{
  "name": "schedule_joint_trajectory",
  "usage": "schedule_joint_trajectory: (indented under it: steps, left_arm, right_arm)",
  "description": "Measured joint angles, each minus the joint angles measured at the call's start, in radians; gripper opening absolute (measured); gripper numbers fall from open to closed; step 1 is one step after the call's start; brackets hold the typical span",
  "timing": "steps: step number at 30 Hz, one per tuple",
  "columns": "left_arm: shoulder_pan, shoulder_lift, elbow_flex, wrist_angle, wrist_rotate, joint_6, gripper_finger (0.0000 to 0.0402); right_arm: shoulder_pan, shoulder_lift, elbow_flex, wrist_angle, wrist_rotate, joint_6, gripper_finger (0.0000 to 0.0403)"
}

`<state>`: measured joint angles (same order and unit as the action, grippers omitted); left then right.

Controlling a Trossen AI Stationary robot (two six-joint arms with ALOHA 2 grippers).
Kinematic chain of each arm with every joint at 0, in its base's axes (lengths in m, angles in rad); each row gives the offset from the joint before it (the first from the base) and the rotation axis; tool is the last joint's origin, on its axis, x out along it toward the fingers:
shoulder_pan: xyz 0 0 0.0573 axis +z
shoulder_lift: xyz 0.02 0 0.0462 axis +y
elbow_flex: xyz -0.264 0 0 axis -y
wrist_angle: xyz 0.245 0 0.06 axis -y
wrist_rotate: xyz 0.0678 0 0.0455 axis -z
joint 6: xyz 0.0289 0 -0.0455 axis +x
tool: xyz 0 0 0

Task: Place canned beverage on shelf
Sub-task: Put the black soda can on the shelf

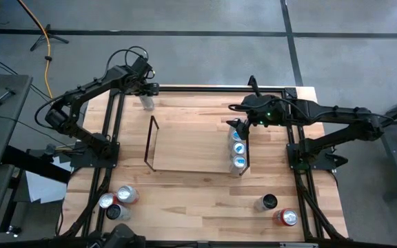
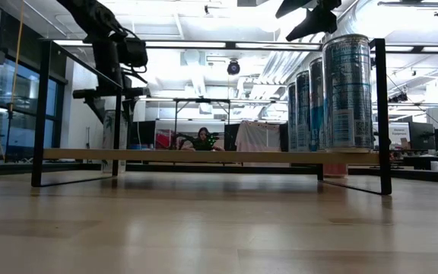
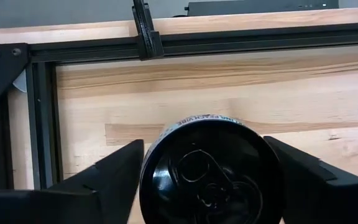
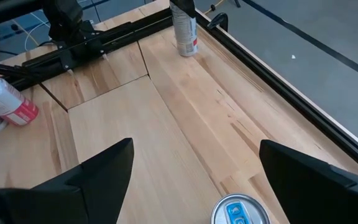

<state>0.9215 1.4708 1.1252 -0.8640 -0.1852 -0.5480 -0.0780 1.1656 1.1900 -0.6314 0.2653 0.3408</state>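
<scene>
We counted four cans (image 1: 238, 146) on the shelf (image 1: 185, 148), six off it, both grippers (image 1: 145, 95) (image 1: 238, 125) spread apart.

Black-topped can (image 3: 211, 171) — lower body cut off.

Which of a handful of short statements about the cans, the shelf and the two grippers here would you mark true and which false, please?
1. Cans already stand on the shelf at its right end. True: a row of blue-topped cans stands there.
2. The left gripper is over the shelf's middle. False: it is at the table's far edge, its fingers either side of a black-topped can.
3. The right gripper is open. True: it hovers above the row, holding nothing.
4. The shelf is full from end to end. False: its left and middle are bare.
5. Loose cans lie near the table's front corners. True: a group at the front left and two at the front right.
</scene>
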Motion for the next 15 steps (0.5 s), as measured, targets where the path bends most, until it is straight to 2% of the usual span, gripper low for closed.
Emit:
schedule_joint_trajectory:
  steps: [5, 10, 15]
  left_arm:
    - [-0.002, -0.003, 0.0, -0.001, 0.002, 0.001, 0.02]
    - [-0.002, -0.028, 0.022, -0.027, 0.029, 0.037, 0.02]
    - [-0.011, -0.05, 0.163, -0.051, 0.061, 0.119, 0.02]
  right_arm:
    - [0.0, 0.0, 0.0, 0.0, 0.0, 0.002, 0.0335]
    - [0.0, 0.0, 0.0, 0.0, 0.001, 0.027, 0.0335]
    - [0.0, 0.0, 0.0, 0.0, 0.001, 0.029, 0.0335]
